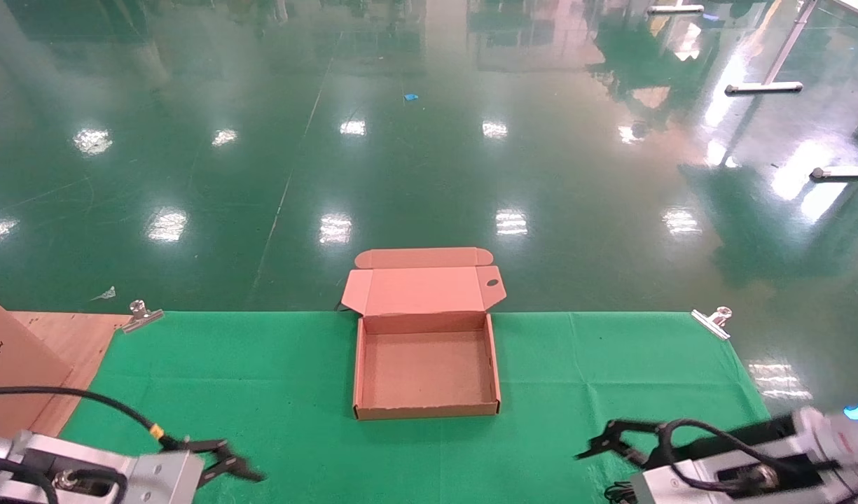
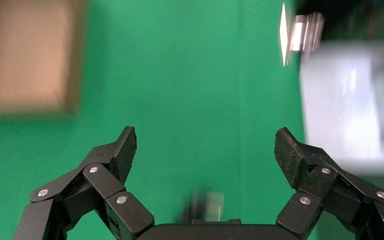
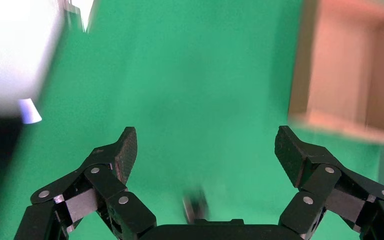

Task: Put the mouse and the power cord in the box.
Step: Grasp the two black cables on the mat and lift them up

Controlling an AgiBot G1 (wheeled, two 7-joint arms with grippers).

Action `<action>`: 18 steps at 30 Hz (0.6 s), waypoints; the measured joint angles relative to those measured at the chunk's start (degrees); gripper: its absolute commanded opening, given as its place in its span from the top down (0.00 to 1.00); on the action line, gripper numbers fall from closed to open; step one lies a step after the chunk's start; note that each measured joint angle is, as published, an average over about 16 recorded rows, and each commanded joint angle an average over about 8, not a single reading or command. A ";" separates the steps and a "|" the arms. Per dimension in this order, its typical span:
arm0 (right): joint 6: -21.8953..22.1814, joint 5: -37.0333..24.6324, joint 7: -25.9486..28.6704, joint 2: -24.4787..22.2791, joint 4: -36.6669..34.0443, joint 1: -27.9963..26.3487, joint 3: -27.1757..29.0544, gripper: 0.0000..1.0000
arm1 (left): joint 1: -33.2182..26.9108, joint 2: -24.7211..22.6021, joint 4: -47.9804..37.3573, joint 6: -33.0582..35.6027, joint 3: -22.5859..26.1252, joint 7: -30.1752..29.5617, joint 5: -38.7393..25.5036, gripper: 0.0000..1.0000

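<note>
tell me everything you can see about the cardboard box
The box is a shallow, roughly square tray of brown corrugated cardboard, open and empty. Its hinged lid stands folded back at the far side, with side flaps, a front tuck flap and a small oval hole near one corner. It rests flat on the green cloth at the table's middle, near the far edge. Neither gripper touches it.

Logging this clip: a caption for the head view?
Empty open box on green cloth; left gripper and right gripper open, low at near edge.

The box [image 1: 426,409] sits open and empty mid-cloth, its lid hinged back upright.
</note>
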State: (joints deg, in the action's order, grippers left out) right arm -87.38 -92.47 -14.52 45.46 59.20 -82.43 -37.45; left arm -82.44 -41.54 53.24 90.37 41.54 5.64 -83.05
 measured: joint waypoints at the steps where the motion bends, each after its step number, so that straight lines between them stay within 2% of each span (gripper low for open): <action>1: 0.64 -2.43 -1.82 1.02 -1.79 -1.04 -1.13 0.00 | -1.19 -0.62 -1.83 -0.15 1.31 1.79 -2.05 0.00; 5: 4.01 -10.78 -8.96 5.16 -9.61 -4.33 -4.92 0.00 | -5.24 -3.52 -9.70 -0.99 5.60 9.04 -8.92 0.00; 9: 8.11 -16.07 -15.32 9.16 -18.23 -6.23 -7.31 0.00 | -7.88 -6.83 -17.97 -2.21 8.27 15.81 -13.14 0.00; 18: 18.02 -19.79 -25.59 16.09 -36.59 -7.36 -8.96 0.00 | -9.16 -13.48 -33.72 -7.26 10.08 26.19 -15.91 0.00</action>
State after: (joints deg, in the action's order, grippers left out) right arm -69.36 -112.26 -40.11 61.55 22.61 -89.79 -46.41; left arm -91.60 -55.02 19.52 83.12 51.62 31.83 -98.97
